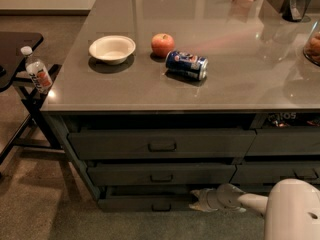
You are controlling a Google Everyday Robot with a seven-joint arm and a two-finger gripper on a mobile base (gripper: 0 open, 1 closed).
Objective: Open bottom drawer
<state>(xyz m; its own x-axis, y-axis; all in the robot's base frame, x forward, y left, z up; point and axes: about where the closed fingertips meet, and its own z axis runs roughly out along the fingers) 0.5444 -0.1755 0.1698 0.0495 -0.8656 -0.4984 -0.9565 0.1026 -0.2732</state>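
Down low, the gripper [200, 200] sits at the right end of the bottom drawer [142, 203], the slim front under two taller ones, with its loop handle [161, 207] off to the gripper's left. Open or closed? Cannot tell from here. Up on the bench [240, 69]: bowl [112, 48], apple [163, 44], and a can [186, 65] lying on its side.

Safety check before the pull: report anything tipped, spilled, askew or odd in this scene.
The blue can lies on its side on the counter, beside the apple; no spill shows. Nothing else stands out. The gripper sits low at the right end of the bottom drawer front.
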